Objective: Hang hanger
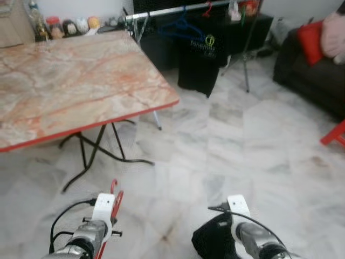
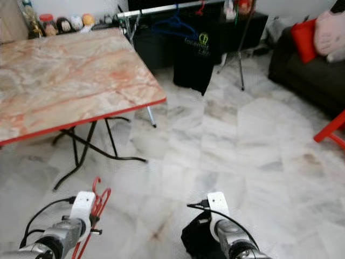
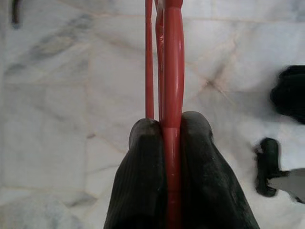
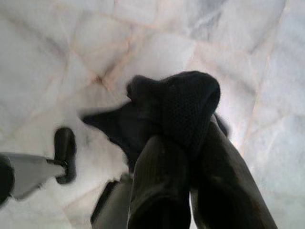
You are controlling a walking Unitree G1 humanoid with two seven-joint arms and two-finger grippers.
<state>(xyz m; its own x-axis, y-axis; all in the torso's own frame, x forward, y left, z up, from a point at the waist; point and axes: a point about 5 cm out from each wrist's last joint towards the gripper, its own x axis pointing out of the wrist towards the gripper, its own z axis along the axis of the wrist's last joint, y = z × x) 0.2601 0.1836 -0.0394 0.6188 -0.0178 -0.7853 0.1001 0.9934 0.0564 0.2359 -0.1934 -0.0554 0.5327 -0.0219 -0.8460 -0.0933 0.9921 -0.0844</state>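
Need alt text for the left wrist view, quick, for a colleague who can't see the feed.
The left gripper has its two black fingers shut on a red hanger, which runs straight out from between them. Behind is a white marble floor, with a black cloth at one edge.

The room is bright and evenly lit. The shiny white marble floor looks soft and slightly blurry.

Clamped between the left gripper's ribbed matt black fingers, the red hanger looks like smooth glossy plastic. The right gripper pinches coarse-knit black cloth. Beneath both lies polished white marble floor.
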